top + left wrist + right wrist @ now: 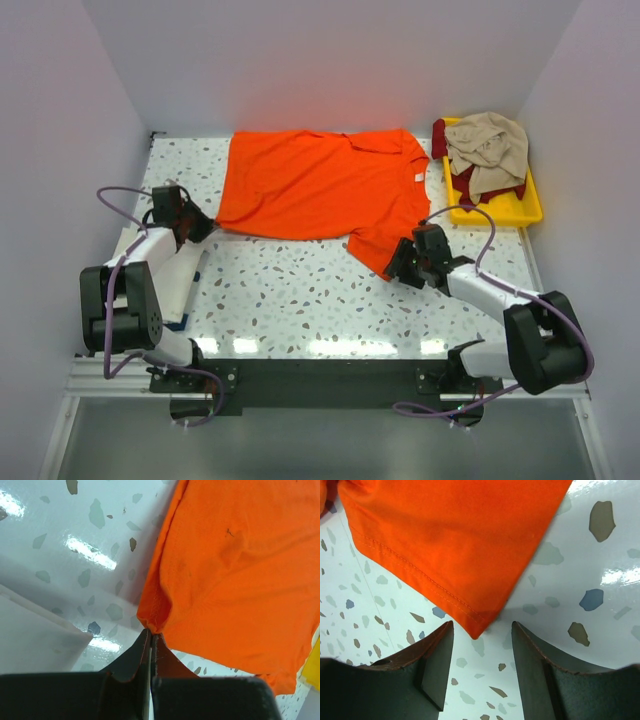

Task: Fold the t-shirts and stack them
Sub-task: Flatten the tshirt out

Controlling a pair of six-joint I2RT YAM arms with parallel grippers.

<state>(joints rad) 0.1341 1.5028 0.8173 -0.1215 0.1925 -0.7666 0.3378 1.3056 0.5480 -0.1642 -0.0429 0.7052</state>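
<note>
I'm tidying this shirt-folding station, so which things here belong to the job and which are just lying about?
Job: bright orange cloth t-shirt, its corner pinched by the left end effector, right end effector open at its sleeve; crumpled beige cloth t-shirt; dark red cloth t-shirt beneath it.
Lying about: yellow plastic tray holding those two; flat white item at left, unidentifiable.

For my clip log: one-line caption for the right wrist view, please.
Open right gripper, fingertips either side of the orange tee's sleeve corner, over the speckled table.
</note>
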